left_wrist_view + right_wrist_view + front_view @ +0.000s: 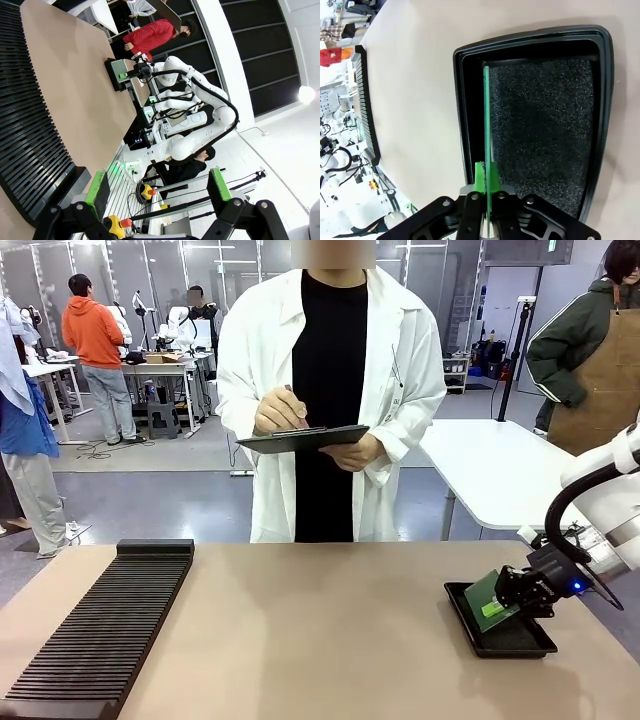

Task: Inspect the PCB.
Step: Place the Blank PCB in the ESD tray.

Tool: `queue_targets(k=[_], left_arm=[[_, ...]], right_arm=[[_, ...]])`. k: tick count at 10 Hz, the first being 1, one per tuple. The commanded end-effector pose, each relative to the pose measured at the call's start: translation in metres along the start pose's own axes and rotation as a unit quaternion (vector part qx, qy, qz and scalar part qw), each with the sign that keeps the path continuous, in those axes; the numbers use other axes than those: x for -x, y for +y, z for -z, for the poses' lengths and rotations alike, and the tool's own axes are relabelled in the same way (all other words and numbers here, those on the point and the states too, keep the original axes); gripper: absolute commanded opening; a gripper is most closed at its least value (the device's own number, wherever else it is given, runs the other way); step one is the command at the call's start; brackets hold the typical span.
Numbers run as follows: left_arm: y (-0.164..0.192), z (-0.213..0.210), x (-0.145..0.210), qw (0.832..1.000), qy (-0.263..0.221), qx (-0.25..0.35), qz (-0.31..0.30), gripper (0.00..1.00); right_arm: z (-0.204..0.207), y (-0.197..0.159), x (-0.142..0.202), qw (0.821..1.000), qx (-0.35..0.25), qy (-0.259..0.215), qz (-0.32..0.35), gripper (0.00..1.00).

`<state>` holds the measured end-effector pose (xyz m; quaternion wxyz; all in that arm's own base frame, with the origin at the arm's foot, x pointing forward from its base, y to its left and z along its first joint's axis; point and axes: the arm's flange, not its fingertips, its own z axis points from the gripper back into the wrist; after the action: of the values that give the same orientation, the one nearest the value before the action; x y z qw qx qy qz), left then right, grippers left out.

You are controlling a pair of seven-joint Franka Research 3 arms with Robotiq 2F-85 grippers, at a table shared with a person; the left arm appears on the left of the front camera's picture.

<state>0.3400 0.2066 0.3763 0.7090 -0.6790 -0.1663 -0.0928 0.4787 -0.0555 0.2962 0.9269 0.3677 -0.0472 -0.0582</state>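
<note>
right gripper (512, 590): at right side of table, fingers pinched narrow on one edge of the PCB; in right wrist view (487, 192) green pads sit tight on both faces of the board
PCB (490, 598): thin green board, held tilted over the black tray; in right wrist view (486, 125) seen edge-on, running along the tray's inner wall, far end down near the foam; touching or not, cannot tell
black tray (520, 645): shallow, near right edge of table, dark speckled foam liner (545, 130) inside
left gripper (157, 187): jaws spread wide, nothing between the green pads, hanging off the table's edge
slotted black rack (100, 630): long ribbed rack on left side of table, well apart from tray
person (330, 390): white coat, stands at far side, holds dark clipboard (303, 438) with one hand, pen in the other hand (280, 412)
table (320, 640): tan top
</note>
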Motion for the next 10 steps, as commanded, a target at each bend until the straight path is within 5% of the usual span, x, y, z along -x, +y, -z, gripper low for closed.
queue_targets(k=[1, 7, 8, 10], left_arm=[[-0.003, -0.001, 0.001, 1.0, 0.003, -0.005, 0.001, 1.0], [-0.003, -0.001, 0.001, 1.0, 0.003, -0.005, 0.001, 1.0], [-0.003, -0.001, 0.001, 1.0, 0.003, -0.005, 0.001, 1.0], [-0.003, -0.001, 0.001, 1.0, 0.003, -0.005, 0.001, 1.0]], right_arm=[[0.005, 0.006, -0.004, 1.0, 0.008, -0.008, 0.003, 0.11], [0.004, 0.029, 0.012, 0.997, 0.074, -0.031, -0.022, 0.91], [-0.002, 0.035, 0.015, 0.995, 0.087, -0.041, -0.026, 1.0], [-0.011, 0.04, 0.02, 0.993, 0.103, -0.057, -0.022, 1.0]])
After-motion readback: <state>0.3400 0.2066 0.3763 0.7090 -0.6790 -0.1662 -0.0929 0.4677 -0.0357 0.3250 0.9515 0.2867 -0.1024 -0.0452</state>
